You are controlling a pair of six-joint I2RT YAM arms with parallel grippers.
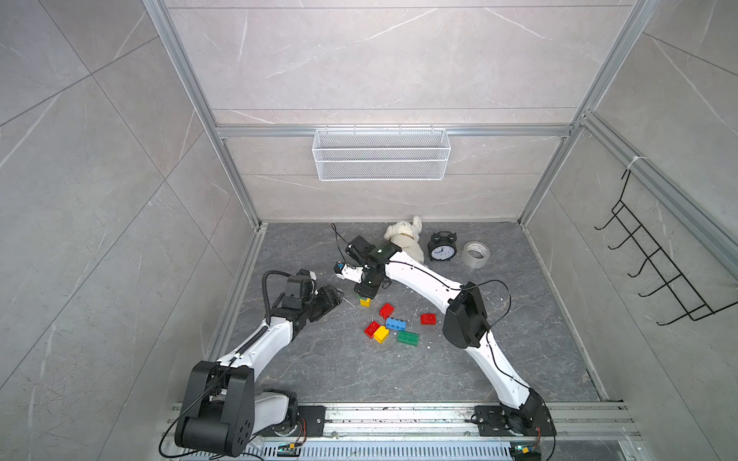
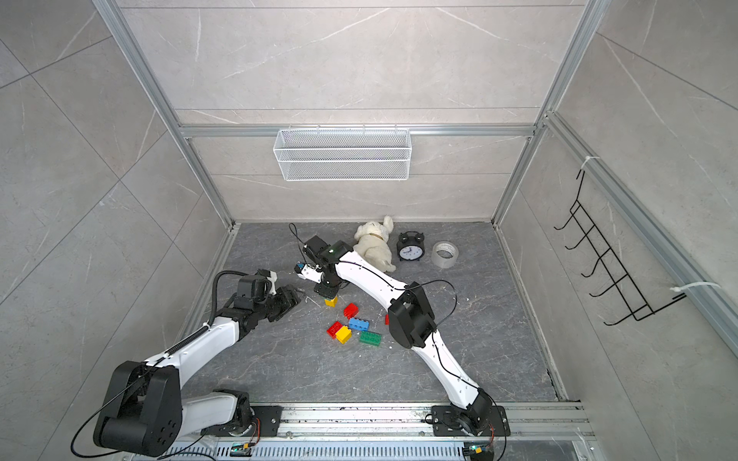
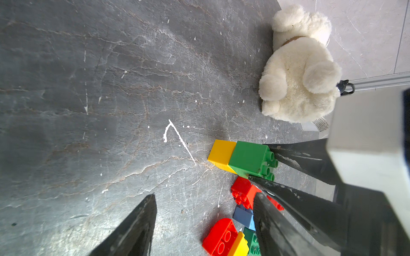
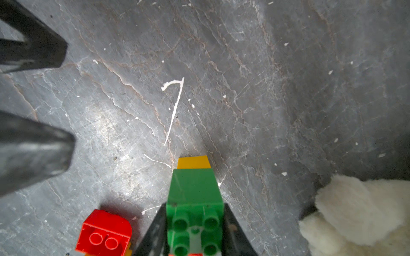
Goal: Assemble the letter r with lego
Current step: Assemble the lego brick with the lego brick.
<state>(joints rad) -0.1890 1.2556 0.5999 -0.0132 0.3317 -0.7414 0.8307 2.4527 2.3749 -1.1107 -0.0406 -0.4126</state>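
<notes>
Grip: the right gripper (image 4: 194,223) is closed from above on the green brick (image 3: 248,158). One finger is set against each side wall, so the studded top is open for another piece.
Stack: the green brick is stood on a yellow brick (image 3: 220,153), which rests on the table (image 3: 111,88). The pair is aligned as a short column, judged to be the start of the letter's stem.
Seating: the joint looks flush in the left wrist view, though it cannot be told from this angle whether the studs are fully pressed home.
Free arm: the left gripper (image 1: 330,298) is partly open and nothing is held. It is poised just beside the column, probably so the base can be steadied.
Loose lego: a rounded red brick (image 1: 386,310), a second red brick (image 1: 371,329), a third red brick (image 1: 428,318), a blue brick (image 1: 395,323), a loose yellow brick (image 1: 381,334) and a long green brick (image 1: 407,338) are gathered near the column, within reach of both arms.
Clutter: a white plush toy (image 1: 405,239), an alarm clock (image 1: 441,248) and a tape roll (image 1: 475,254) are set at the far edge, apart from the bricks.
Progress: two bricks are joined, so most of the building is judged to remain.
</notes>
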